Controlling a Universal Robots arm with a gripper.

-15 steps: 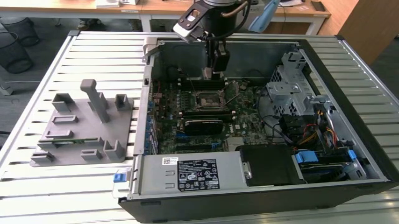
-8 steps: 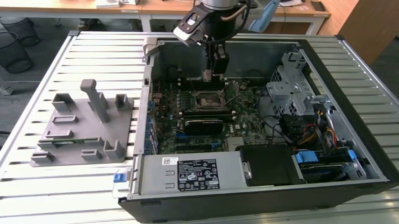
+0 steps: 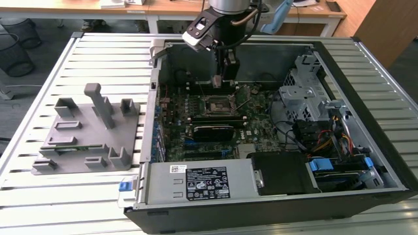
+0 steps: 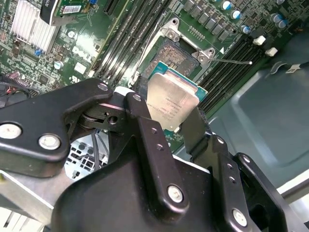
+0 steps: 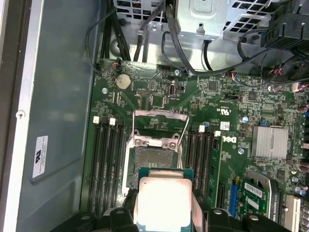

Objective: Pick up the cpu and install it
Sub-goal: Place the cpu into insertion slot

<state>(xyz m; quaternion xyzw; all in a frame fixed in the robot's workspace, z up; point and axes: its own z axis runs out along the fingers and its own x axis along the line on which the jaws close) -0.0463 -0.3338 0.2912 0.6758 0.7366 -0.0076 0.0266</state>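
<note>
The case [image 3: 385, 161] lies open-side up on the table [image 3: 78, 196], so the way in from above is free. The gripper [image 3: 219, 82], clamped on the cpu [image 4: 171, 104], hangs over the board by the socket [image 5: 150, 162]. The socket's lid [image 5: 159, 114] stands open and leaves it bare. Low memory slots [image 5: 108, 159] flank it on both sides, and a thin lever [image 4: 231, 61] sticks out beside it. The drive cage [image 3: 304, 83] and cables [image 3: 307, 134] crowd the case's side at the exterior view's right. A black card [image 3: 212, 132] and the power supply [image 3: 202, 181] fill its near edge. Toward the table's edge at the exterior view's left, the posts of the holder [image 3: 88, 132] stand upright.
</note>
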